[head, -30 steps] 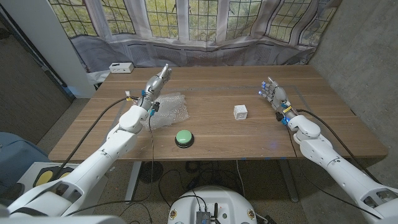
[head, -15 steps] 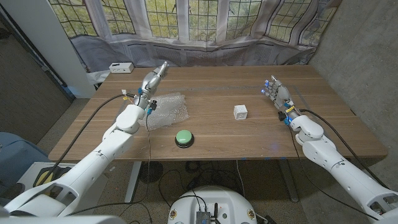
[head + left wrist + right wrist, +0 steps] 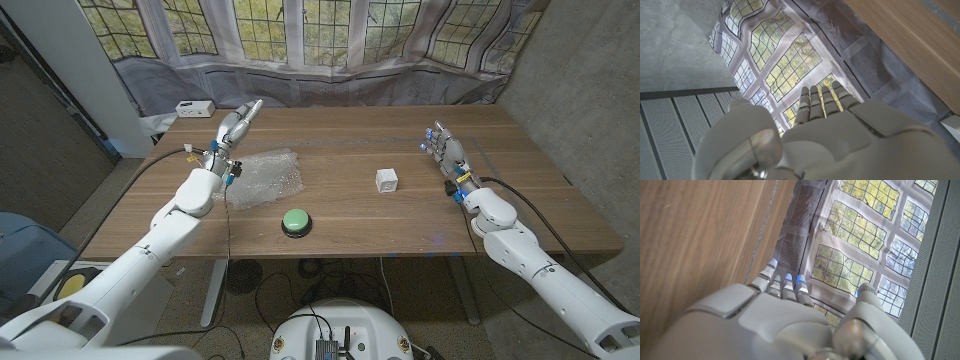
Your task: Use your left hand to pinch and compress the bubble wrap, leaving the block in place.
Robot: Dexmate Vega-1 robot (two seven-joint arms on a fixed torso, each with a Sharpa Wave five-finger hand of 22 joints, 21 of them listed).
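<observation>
A clear sheet of bubble wrap (image 3: 264,176) lies crumpled on the left half of the wooden table (image 3: 340,215). A small white block (image 3: 387,180) stands right of the middle. My left hand (image 3: 236,127) is raised above the table, behind and left of the bubble wrap, fingers stretched straight toward the back and holding nothing; the left wrist view shows that hand (image 3: 822,102) with fingers together and extended. My right hand (image 3: 442,150) stands at the right side, fingers extended and apart from the block; it appears with nothing in it in the right wrist view (image 3: 782,287).
A green round button (image 3: 296,221) sits near the front edge, between the bubble wrap and the block. A small white box (image 3: 194,108) lies at the far left corner. Curtained windows run behind the table.
My left hand has drifted left and back, away from the bubble wrap. The right hand has barely moved.
</observation>
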